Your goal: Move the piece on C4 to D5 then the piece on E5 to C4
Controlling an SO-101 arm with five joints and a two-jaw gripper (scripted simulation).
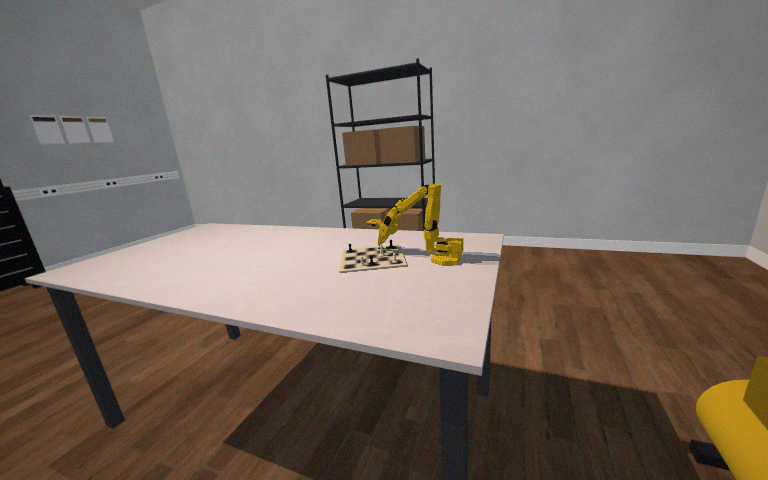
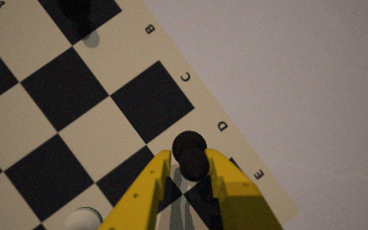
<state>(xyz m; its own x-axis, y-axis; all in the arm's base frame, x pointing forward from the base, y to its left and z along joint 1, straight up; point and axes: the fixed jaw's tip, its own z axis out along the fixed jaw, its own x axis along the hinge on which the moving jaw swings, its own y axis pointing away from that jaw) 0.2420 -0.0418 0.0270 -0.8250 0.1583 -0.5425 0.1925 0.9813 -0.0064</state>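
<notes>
The chessboard [image 1: 346,266] [image 2: 206,98] lies on the white table beside the yellow arm's base [image 1: 447,251]. In the wrist view a black piece [image 2: 189,144] stands upright in the D row, on the square next to the lettered edge. My gripper [image 2: 188,154] [image 1: 381,243] is straight above it, one yellow finger on each side. The fingers stand only slightly apart and loose around the piece, not pressing it. A white piece [image 2: 81,219] shows at the bottom left. Another black piece [image 2: 74,10] stands at the top, near the B row.
Several more black and white pieces stand on the board in the exterior view [image 1: 370,260]. A black shelf rack [image 1: 385,141] with cardboard boxes stands behind the table. The table's right edge [image 1: 498,271] is close to the arm's base.
</notes>
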